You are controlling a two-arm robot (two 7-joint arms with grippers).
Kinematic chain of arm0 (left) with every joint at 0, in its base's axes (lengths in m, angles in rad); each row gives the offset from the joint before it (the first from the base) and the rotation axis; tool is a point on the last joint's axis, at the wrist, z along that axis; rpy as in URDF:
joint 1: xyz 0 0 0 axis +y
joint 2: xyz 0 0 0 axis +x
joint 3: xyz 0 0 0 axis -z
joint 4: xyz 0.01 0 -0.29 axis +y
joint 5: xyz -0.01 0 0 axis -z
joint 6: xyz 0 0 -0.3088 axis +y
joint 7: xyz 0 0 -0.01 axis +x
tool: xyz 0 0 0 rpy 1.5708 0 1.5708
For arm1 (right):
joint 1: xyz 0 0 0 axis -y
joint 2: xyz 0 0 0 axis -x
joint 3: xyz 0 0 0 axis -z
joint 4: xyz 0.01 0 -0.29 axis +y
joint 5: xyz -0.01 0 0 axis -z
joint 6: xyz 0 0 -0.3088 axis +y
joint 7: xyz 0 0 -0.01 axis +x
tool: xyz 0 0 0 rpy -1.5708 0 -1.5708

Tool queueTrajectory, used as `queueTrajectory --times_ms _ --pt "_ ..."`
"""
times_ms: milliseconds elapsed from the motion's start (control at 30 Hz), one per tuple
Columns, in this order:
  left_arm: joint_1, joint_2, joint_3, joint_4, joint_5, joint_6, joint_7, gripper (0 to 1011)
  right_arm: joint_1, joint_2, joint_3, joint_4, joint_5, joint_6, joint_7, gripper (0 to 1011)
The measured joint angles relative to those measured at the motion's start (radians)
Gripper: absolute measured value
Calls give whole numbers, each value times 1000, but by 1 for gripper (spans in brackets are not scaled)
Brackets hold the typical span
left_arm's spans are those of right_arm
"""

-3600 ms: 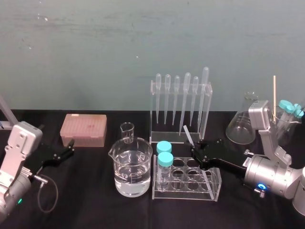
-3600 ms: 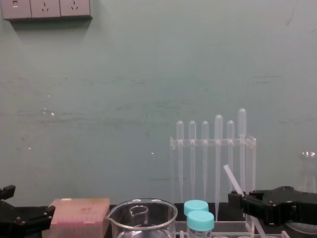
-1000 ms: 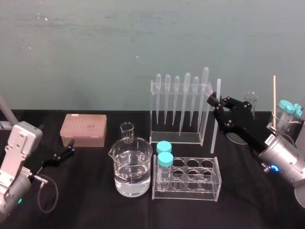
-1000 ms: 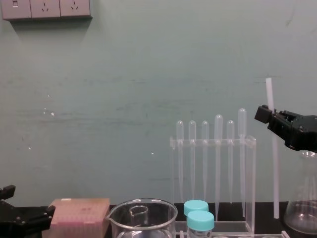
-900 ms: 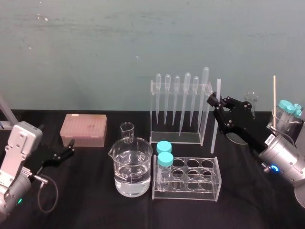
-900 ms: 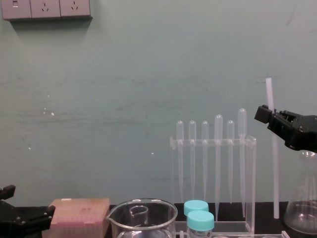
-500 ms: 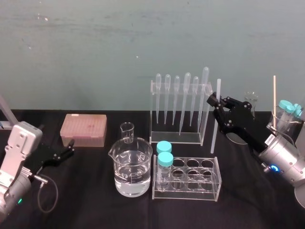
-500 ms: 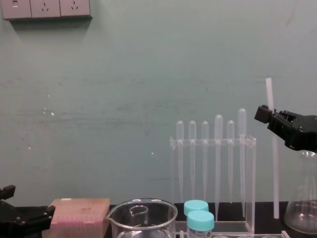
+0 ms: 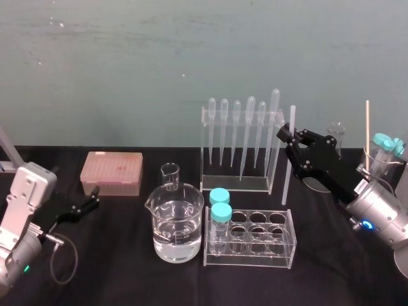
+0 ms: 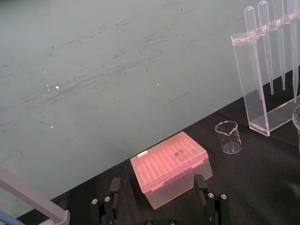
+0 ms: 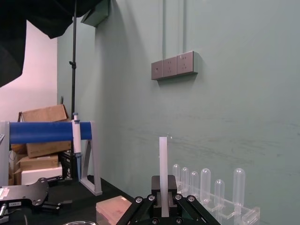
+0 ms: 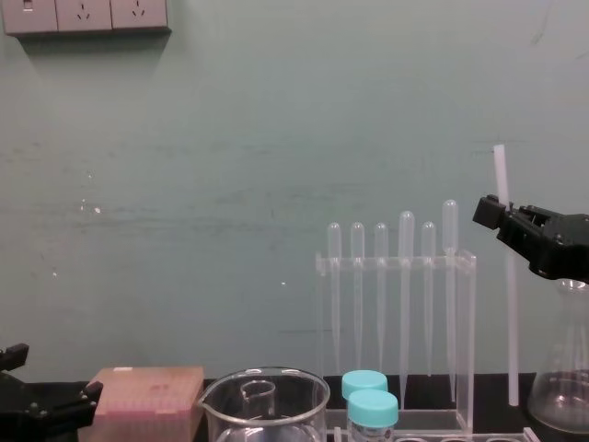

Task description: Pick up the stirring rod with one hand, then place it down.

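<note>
stirring rod [image 9: 288,169] lifted, upright | right hand [image 9: 287,135] raised, gripping it | left hand [image 9: 95,197] parked

We count six pipettes [image 9: 250,127] in one pipette rack [image 9: 241,185] at the centre of the head view, with one stirring rod [image 9: 287,175] just right of it. In the lower centre we count:

- one test-tube rack [image 9: 255,245] holding two teal-capped tubes [image 9: 220,217]
- one large beaker [image 9: 174,223]
- one small beaker [image 9: 169,176]

At left is one pink tip box [image 9: 111,173]. At the chest view's lower right is one conical flask [image 12: 563,396], and at its upper left are three wall sockets [image 12: 85,16].
</note>
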Motion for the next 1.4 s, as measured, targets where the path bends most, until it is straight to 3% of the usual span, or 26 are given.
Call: queueTrajectory --times_ms 1400 --pt "0 0 0 0 0 0 0 1000 0 0 0 0 0 0 0 71"
